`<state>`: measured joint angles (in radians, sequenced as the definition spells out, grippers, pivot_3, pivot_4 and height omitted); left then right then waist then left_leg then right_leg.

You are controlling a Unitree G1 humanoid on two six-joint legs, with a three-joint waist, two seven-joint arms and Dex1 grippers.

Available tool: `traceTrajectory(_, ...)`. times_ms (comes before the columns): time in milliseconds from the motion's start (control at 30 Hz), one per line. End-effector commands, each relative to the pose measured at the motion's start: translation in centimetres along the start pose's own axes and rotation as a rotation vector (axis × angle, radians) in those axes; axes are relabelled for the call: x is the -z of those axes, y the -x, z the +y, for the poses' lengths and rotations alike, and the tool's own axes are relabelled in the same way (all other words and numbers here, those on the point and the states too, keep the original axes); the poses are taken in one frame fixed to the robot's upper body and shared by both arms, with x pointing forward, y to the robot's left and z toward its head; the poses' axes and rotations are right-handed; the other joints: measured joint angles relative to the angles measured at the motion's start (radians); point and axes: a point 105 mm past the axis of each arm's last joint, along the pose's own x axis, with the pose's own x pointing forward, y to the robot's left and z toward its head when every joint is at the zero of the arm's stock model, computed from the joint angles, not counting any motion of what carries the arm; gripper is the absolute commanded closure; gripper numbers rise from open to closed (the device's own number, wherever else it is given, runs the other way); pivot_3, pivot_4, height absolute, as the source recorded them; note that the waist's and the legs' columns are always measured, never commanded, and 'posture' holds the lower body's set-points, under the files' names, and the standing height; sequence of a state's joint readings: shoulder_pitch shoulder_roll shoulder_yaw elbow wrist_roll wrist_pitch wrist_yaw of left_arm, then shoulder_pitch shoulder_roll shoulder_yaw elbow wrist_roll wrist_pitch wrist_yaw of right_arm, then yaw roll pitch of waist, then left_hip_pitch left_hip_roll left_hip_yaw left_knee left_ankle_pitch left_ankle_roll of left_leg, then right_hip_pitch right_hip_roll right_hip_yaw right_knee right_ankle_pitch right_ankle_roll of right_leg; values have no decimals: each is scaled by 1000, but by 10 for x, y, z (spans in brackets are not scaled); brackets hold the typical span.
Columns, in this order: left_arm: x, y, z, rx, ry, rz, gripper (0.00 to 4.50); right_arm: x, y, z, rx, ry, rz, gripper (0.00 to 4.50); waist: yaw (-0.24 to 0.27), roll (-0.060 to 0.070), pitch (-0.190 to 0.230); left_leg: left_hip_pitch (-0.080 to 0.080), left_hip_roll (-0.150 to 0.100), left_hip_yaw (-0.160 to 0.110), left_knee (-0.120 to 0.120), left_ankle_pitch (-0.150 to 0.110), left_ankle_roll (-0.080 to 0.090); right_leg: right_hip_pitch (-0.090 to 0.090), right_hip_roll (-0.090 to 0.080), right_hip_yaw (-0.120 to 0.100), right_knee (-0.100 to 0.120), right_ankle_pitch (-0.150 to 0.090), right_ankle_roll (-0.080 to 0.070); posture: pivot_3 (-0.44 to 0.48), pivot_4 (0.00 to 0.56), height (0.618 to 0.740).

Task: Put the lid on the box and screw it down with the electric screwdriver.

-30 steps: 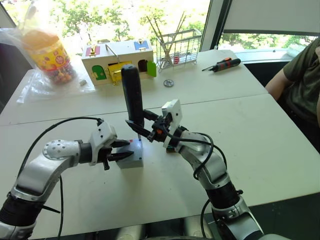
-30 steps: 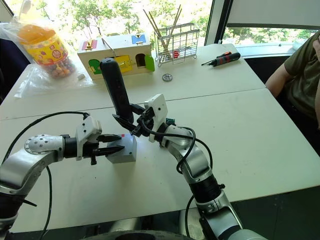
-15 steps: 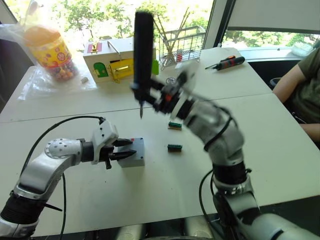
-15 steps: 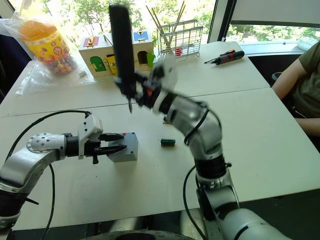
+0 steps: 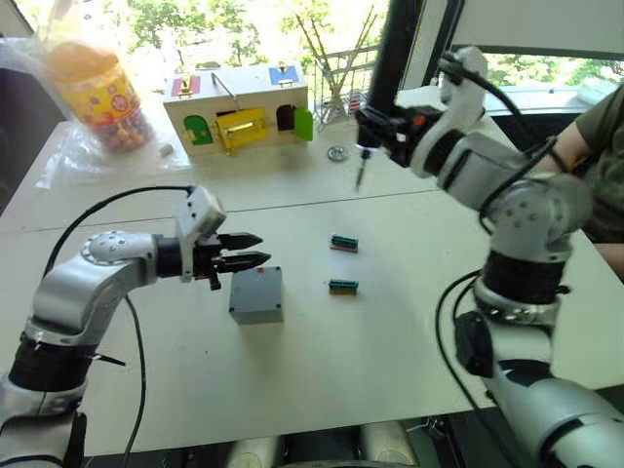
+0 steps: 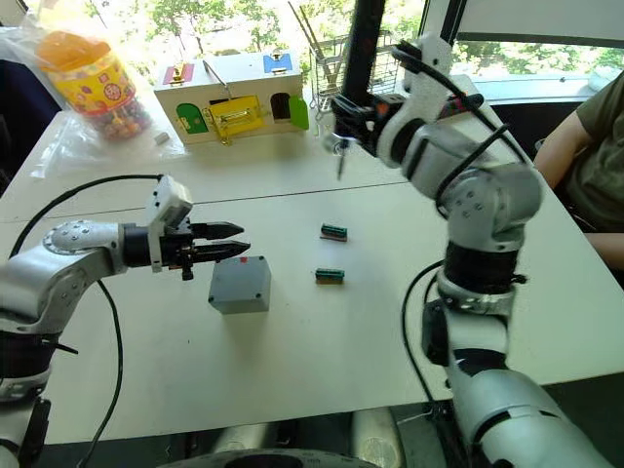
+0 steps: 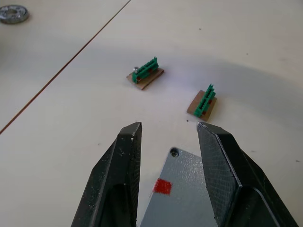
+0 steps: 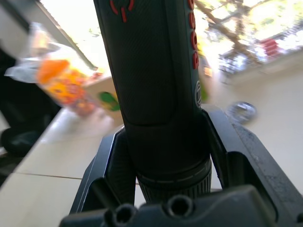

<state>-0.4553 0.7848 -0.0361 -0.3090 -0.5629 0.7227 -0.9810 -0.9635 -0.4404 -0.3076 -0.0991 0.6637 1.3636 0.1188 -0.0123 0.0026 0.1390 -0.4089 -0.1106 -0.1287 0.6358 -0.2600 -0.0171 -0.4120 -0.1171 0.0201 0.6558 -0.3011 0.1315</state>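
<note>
Grey box (image 5: pixel 256 294) with its lid (image 7: pixel 189 198) on sits mid-table, just below the left gripper (image 5: pixel 255 251), whose fingers stand apart and empty. The right gripper (image 5: pixel 382 127), clamped on the screwdriver (image 5: pixel 388 60), hangs well apart; unheld, the box could skid under the bit.

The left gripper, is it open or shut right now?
Open: the left gripper shows a gap between its fingers, above the box.

Strong daylight floods in from the windows (image 5: pixel 195 24) behind the table's far edge, washing out the foliage outside; the table (image 5: pixel 322 341) is evenly bright with soft shadows; in the right wrist view the background is blurred behind the electric screwdriver (image 8: pixel 156 85).
</note>
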Motion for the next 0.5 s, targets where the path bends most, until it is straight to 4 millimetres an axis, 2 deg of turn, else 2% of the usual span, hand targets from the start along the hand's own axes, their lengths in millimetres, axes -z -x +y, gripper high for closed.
traceTrajectory(33, -14, -11, -13, 66, -126, 4, 2666, 10, 21, -6, -40, -5, 174, 2721, -3, 1, 1, 0, 0, 0, 0, 0, 0, 0, 0, 0, 0, 0, 0, 0, 150, 740)
traceTrajectory(100, -11, -18, -20, 100, -156, 24, 2666, 33, 30, -12, -77, 8, 314, 2721, -10, 2, 2, 0, 1, 1, 0, 0, 1, 0, 0, 0, 0, 0, 0, 0, 150, 740)
traceTrajectory(200, -5, -26, -42, 206, -208, 38, 2666, 68, 43, -23, -134, -79, 519, 2721, -17, 1, 3, 1, 2, 3, -2, -1, 1, 0, 1, 1, -1, 0, 0, 0, 150, 740)
traceTrajectory(300, -2, -29, -48, 242, -199, 33, 2666, 80, 52, -32, -107, -96, 627, 2721, -26, 0, 11, 1, 2, 4, -1, -1, 2, 0, 0, 1, -1, 0, 0, 0, 150, 740)
traceTrajectory(500, 10, -39, -51, 236, -144, 21, 2666, 110, 53, -51, -7, -163, 755, 2721, -27, -2, 14, 0, 2, 6, 3, -3, 5, 1, 0, 1, -2, 0, 0, 0, 150, 740)
